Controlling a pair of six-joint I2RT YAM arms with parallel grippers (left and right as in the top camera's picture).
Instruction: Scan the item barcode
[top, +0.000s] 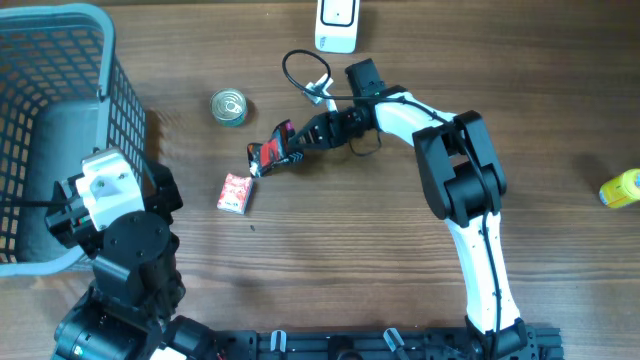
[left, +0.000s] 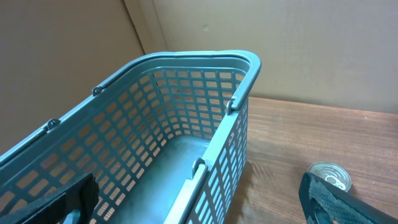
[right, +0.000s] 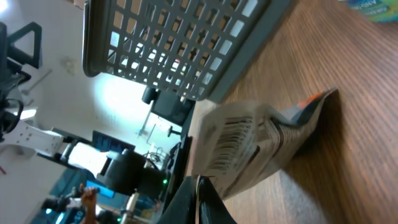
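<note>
The item is a crumpled red and black packet (top: 268, 153) held just above the table's middle. My right gripper (top: 297, 143) is shut on its right edge. In the right wrist view the packet (right: 249, 149) shows a pale side with a printed barcode (right: 231, 144), and my shut fingers (right: 200, 200) pinch its lower edge. A white scanner (top: 338, 22) stands at the table's far edge, beyond the packet. My left gripper (left: 199, 208) is open and empty over the basket's right rim, at the table's left side.
A blue-grey plastic basket (top: 60, 60) fills the left side, its rim (left: 205, 59) close below the left wrist. A small tin can (top: 229, 107) and a red and white box (top: 235, 193) lie near the packet. A yellow item (top: 620, 188) sits at the right edge.
</note>
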